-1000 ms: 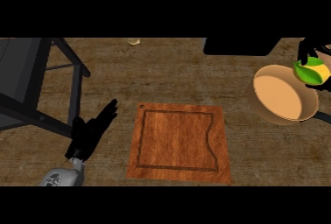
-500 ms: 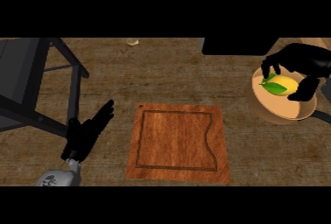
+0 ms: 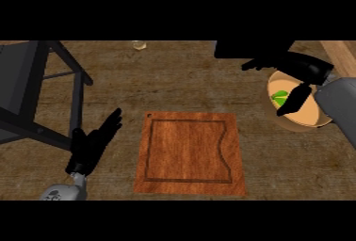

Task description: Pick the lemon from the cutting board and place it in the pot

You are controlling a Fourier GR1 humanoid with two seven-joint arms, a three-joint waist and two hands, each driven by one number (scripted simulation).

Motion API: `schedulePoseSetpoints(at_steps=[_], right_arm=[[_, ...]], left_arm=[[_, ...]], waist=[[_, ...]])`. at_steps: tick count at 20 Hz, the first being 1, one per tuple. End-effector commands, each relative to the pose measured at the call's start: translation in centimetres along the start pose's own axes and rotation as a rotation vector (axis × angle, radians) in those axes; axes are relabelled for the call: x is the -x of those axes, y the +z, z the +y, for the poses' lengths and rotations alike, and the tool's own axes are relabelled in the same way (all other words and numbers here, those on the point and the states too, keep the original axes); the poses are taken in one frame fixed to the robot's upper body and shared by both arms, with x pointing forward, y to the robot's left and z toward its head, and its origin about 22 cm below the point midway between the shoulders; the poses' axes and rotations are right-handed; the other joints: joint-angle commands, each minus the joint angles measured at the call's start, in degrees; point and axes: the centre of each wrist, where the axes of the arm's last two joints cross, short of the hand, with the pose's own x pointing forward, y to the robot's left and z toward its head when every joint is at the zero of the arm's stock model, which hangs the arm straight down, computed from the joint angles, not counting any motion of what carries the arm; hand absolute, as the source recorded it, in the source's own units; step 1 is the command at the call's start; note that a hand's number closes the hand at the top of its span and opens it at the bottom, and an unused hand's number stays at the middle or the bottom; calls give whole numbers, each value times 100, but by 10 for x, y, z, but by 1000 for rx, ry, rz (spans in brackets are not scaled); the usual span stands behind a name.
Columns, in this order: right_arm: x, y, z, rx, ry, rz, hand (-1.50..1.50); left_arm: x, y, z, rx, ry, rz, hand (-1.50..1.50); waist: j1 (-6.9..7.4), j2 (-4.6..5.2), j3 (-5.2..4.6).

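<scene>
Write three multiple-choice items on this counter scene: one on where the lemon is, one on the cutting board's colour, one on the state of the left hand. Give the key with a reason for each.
1. Where is the lemon?
A. on the cutting board
B. inside the pot
C. in the left hand

2. What colour is the cutting board?
A. reddish brown
B. white
C. blue

3. How is the left hand?
A. curled round the lemon
B. pressing on the pot
C. open, holding nothing

Key:
1 B: the yellow-green fruit lies within the pot rim, beneath the right hand.
2 A: its wood grain is reddish brown.
3 C: its fingers are straight, left of the board.
</scene>
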Motion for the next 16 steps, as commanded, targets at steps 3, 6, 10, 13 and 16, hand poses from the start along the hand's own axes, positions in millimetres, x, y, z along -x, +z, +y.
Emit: schedulePoseSetpoints(at_steps=[3, 6, 10, 13, 16], right_arm=[[15, 11, -6, 273, -425, -121, -150], [21, 21, -30, 420, -547, -85, -150], [27, 39, -62, 554, -665, -47, -150], [45, 75, -83, 619, -712, -59, -150], [64, 118, -85, 663, -773, -60, -150]], left_arm=[[7, 6, 10, -29, -8, 5, 0], [3, 5, 17, -11, -16, 5, 0], [-8, -6, 1, 22, -7, -6, 0], [-1, -4, 3, 26, -16, -13, 0], [14, 7, -10, 16, -17, -6, 0]], waist=[[-65, -24, 1], [-5, -2, -2], [7, 7, -2], [163, 71, 3], [220, 88, 8]])
